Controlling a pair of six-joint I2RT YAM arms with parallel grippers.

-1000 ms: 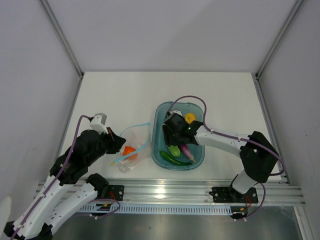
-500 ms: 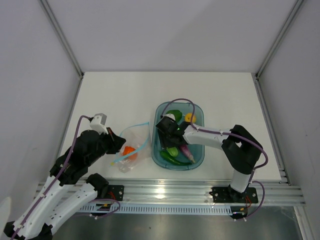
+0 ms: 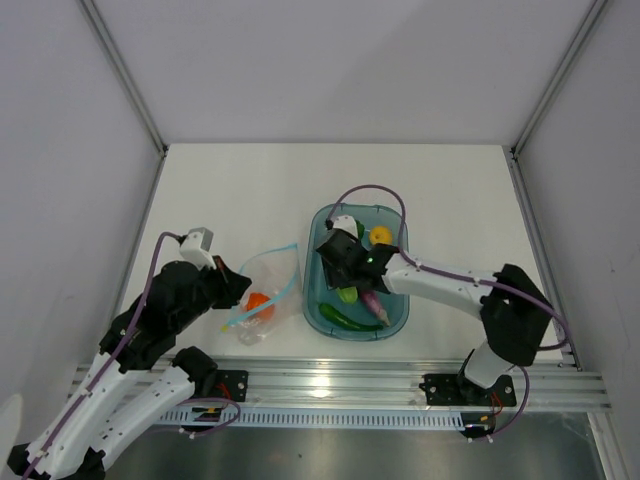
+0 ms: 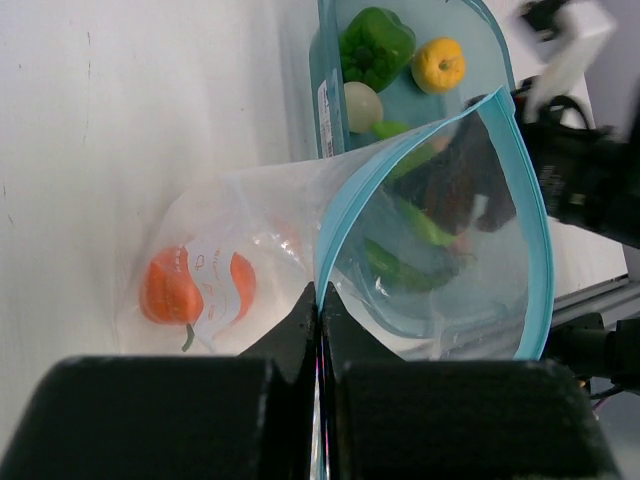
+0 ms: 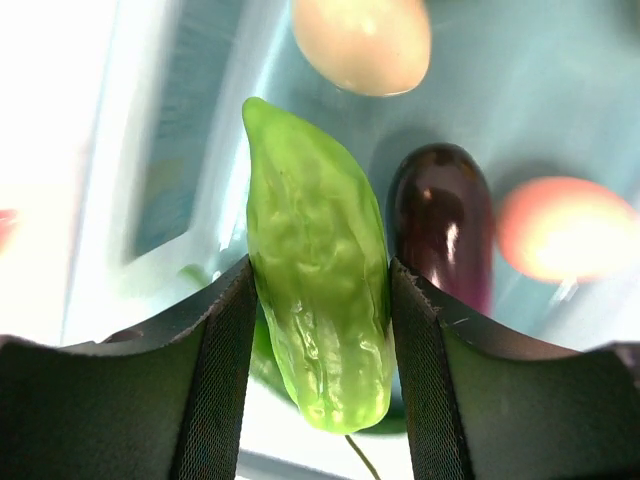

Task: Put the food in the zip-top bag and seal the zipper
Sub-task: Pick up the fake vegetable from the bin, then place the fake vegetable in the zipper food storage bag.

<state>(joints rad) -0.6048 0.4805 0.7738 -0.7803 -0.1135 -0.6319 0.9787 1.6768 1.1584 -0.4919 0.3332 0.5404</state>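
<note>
On the white table (image 3: 240,190), between pale grey walls (image 3: 330,60), my left gripper (image 4: 320,302) is pinched on the clear crinkly zip-top bag (image 4: 255,215), with an orange round toy (image 4: 168,286) inside. My right gripper (image 5: 318,300) clamps the pale green pod (image 5: 308,225) above the teal translucent tray (image 3: 318,226).

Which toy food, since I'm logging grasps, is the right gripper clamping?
The pale green bumpy pod, pinched in the right gripper. The dark purple eggplant and cream egg-shaped piece beside it lie loose in the teal translucent tray.
</note>
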